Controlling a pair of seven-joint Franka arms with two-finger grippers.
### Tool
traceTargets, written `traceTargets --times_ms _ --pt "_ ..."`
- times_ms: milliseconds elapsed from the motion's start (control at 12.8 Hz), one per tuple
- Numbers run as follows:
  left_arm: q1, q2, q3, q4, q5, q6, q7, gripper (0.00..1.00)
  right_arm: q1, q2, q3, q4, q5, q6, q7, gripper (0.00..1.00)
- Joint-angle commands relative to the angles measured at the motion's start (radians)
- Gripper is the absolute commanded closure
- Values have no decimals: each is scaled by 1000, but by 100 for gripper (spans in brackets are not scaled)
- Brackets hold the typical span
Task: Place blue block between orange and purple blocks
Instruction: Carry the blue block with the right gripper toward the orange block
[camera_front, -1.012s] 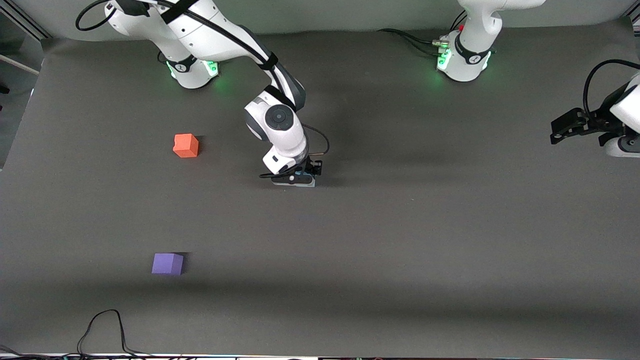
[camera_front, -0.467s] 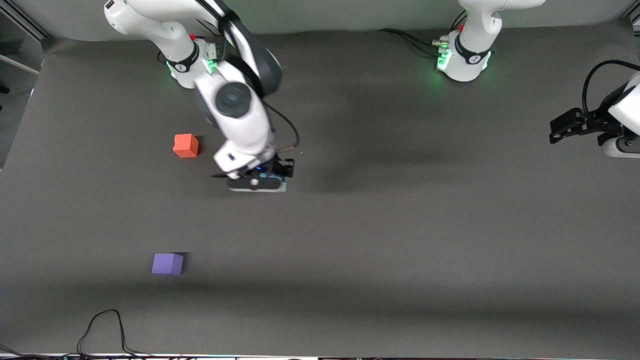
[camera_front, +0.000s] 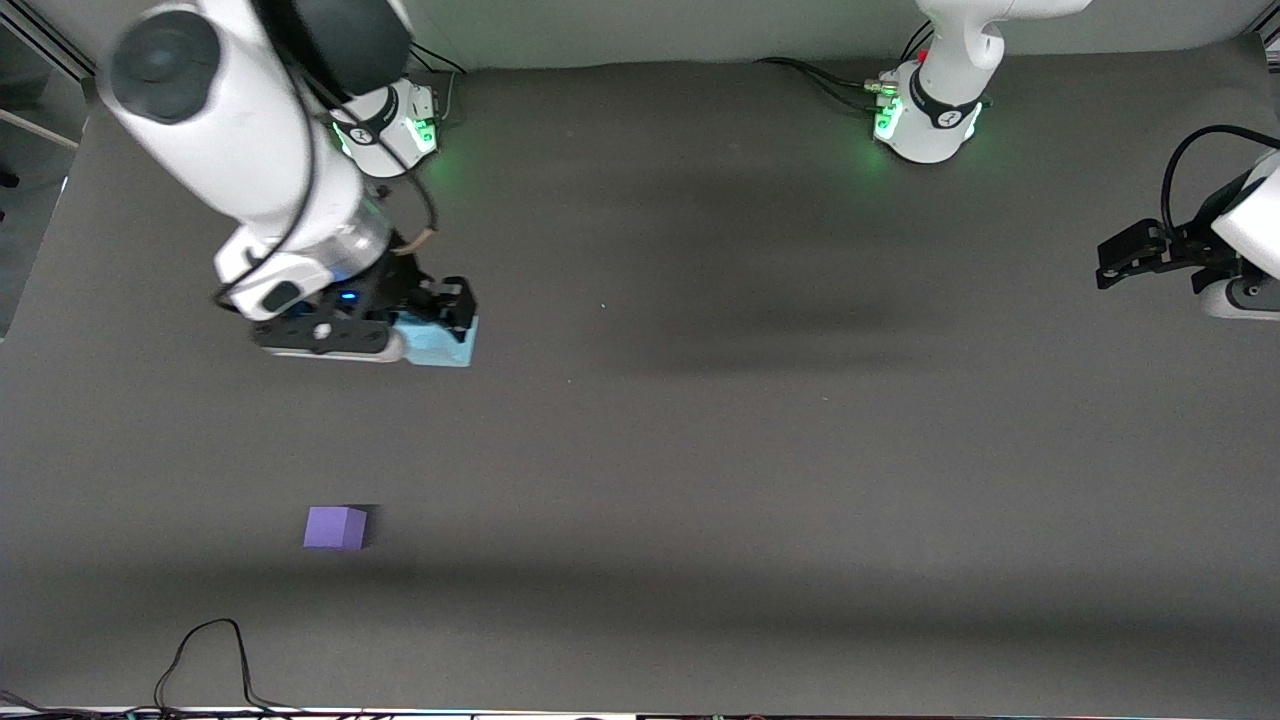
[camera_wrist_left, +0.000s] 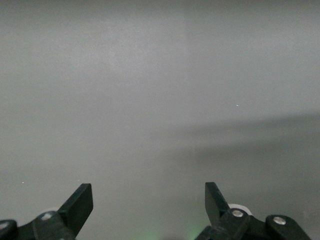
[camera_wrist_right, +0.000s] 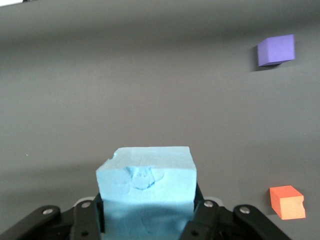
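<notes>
The right gripper (camera_front: 440, 325) hangs in the air over the right arm's end of the table, its jaws pinching the small, light sky-blue, matte foam-like cube (camera_wrist_right: 145, 176) from two opposite sides; the foam's upper face shows a shallow dent. In the front view the blue cube (camera_front: 440, 347) peeks out below the black fingers, carried clear of the dark grey table mat (camera_front: 760, 450).

The relation that matters is where the gap lies from those jaws. In the right wrist view the small violet-purple matte cube (camera_wrist_right: 276, 50) sits well ahead of the held block and off to one side, while the small bright orange-red matte cube (camera_wrist_right: 287, 202) sits on that same side but close by, about level with the jaws. So the line joining the two runs alongside the gripper, not under it, and the midpoint lies forward and sideways of the held block. In the front view the purple cube (camera_front: 335, 527) rests nearer the camera than the gripper; the orange one is hidden there by the arm.

The left gripper (camera_front: 1130, 255) waits near the left arm's end of the table, jaws spread and empty, well apart from all three cubes. The right arm is clearly the nearer one.
</notes>
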Motion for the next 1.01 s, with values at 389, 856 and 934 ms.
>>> traceTargets --times_ms 389,856,934 --pt "-9 -1 8 14 0 -3 17 0 -181 -42 50 -45 1 -77 -90 52" --pt "-9 -1 10 12 -2 -3 15 0 -669 -217 417 -440 -72 126 -245 52" --pt "-9 -1 10 12 -2 -3 15 0 -674 -220 417 -488 -71 159 -247 51"
